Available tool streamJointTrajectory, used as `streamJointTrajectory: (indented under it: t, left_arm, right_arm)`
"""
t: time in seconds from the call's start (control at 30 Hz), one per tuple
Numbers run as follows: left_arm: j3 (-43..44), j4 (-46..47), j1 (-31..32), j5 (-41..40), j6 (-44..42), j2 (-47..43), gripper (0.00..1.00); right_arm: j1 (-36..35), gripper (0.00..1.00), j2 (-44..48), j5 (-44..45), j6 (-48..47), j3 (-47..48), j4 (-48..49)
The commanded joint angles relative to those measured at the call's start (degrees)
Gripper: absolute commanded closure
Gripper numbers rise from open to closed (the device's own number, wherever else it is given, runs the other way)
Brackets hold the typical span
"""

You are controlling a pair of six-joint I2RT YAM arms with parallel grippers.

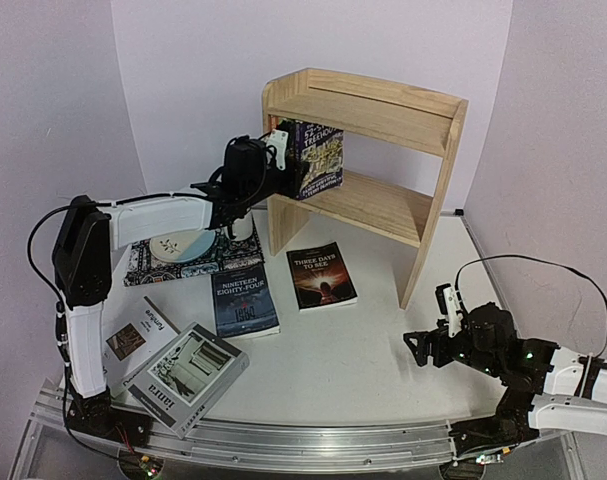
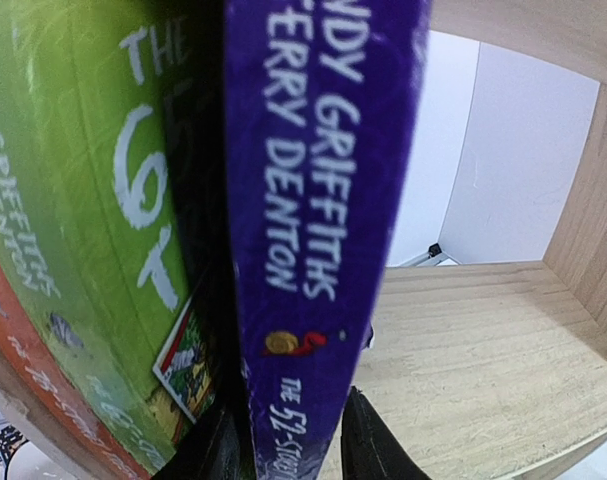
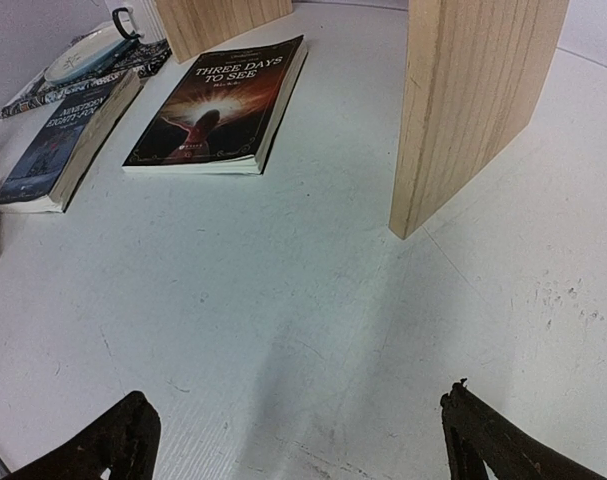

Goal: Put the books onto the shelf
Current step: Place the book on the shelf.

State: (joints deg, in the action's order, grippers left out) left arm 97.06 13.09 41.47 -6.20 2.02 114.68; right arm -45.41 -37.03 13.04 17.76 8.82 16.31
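The pine shelf (image 1: 383,110) stands at the back of the table. On its lower board (image 2: 483,340) a purple Treehouse book (image 1: 318,155) (image 2: 313,200) stands upright beside a green one (image 2: 93,250) and an orange one (image 2: 23,380). My left gripper (image 1: 278,150) (image 2: 288,440) reaches in from the left, its jaws on either side of the purple spine; whether they still press it is unclear. On the table lie "Three Days to See" (image 1: 321,275) (image 3: 218,100), "Nineteen Eighty-Four" (image 1: 244,300) (image 3: 58,145), the grey "ianra" (image 1: 188,372) and a white book (image 1: 138,335). My right gripper (image 1: 430,325) (image 3: 298,420) hangs open over bare table.
A patterned placemat with a plate (image 1: 183,250) (image 3: 88,50) lies left of the shelf, under my left arm. The shelf's right side panel (image 3: 473,100) stands just ahead of my right gripper. The table's rail runs along the near edge (image 1: 313,435).
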Motion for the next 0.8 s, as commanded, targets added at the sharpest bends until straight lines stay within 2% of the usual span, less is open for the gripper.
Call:
streamJointTrajectory:
  t: [0.0,0.2,0.4,0.77]
  left_arm:
    - [-0.68,1.77,-0.77,-2.09,0.86,-4.84,0.64]
    - [-1.68,1.77,-0.78,-0.62,1.73,-5.66,0.56]
    - [-3.54,1.69,-0.75,-0.38,2.9,-7.38,0.56]
    - [-14.33,1.09,-0.78,-0.6,4.04,-17.24,0.52]
  right_arm:
    - [0.0,0.02,-0.18,0.3,-0.53,0.5,1.05]
    - [0.03,0.02,-0.39,0.24,-0.55,0.57,1.09]
    - [-0.01,0.02,-0.42,0.17,-0.54,0.58,1.09]
    - [0.0,0.02,-0.49,-0.15,-0.62,0.59,1.1]
